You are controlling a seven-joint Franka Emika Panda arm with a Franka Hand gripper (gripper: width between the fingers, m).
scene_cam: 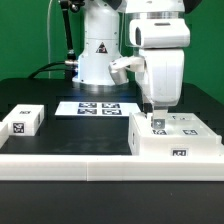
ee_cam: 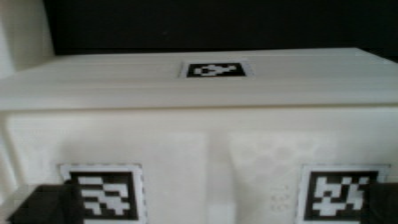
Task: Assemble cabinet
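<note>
**Exterior view.** Nearest the lens, a white ledge [scene_cam: 60,168] is bordering the black table [scene_cam: 60,140]. You are hanging the gripper [scene_cam: 155,118] straight down over the cabinet [scene_cam: 180,145], which is lying directly beneath it, probably so the fingers can take hold near its top. Whether the fingers are apart or together cannot be told. The small tagged block [scene_cam: 25,121] and the marker board [scene_cam: 97,107] are sitting well apart from the hand. A green wall [scene_cam: 25,40] is closing the room.

**Wrist view.** The cabinet is filling the frame just below the hand, its top tag [ee_cam: 217,70] facing it.

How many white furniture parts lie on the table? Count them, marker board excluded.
2. The cabinet at the exterior view's right, under the gripper; a small white block at its left. Others may be hidden.
</note>
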